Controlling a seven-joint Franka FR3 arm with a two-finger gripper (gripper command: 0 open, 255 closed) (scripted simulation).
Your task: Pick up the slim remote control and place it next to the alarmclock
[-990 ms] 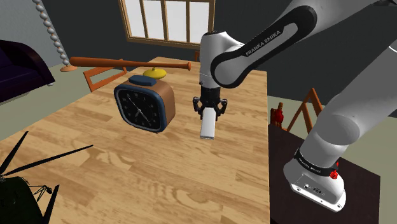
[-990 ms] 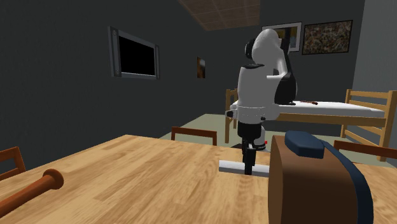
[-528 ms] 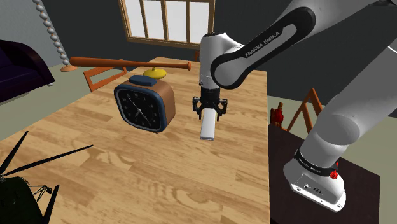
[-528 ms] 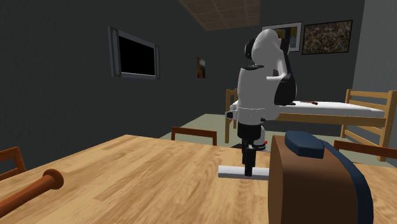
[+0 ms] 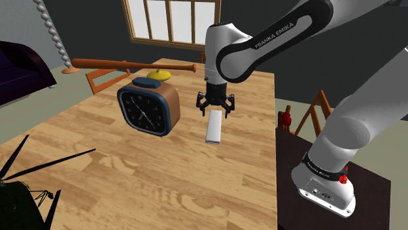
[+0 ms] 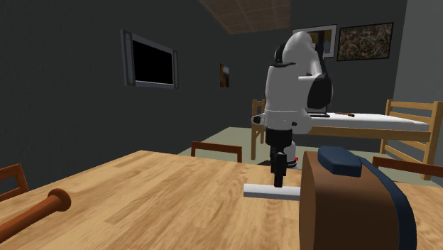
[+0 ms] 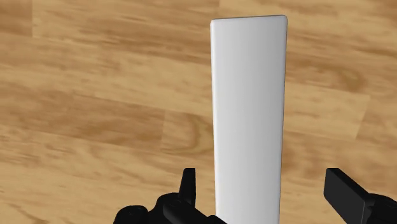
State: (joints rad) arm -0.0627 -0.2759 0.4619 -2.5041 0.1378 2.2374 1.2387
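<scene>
In the shoulder view, the white slim remote control (image 5: pixel 213 127) lies flat on the wooden tabletop (image 5: pixel 131 176). It sits between the alarm clock (image 5: pixel 149 108) and the tabletop's edge on that view's right, near the clock but apart from it. The hand (image 5: pixel 216 110) hangs over the remote's far end, fingers spread.

In the second exterior view, the remote (image 6: pixel 272 191) lies flat beside the clock (image 6: pixel 351 209), with the hand (image 6: pixel 278 176) right over it.

In the wrist view, the fingers (image 7: pixel 188 186) flank the remote (image 7: pixel 249 114) and touch neither side.
</scene>
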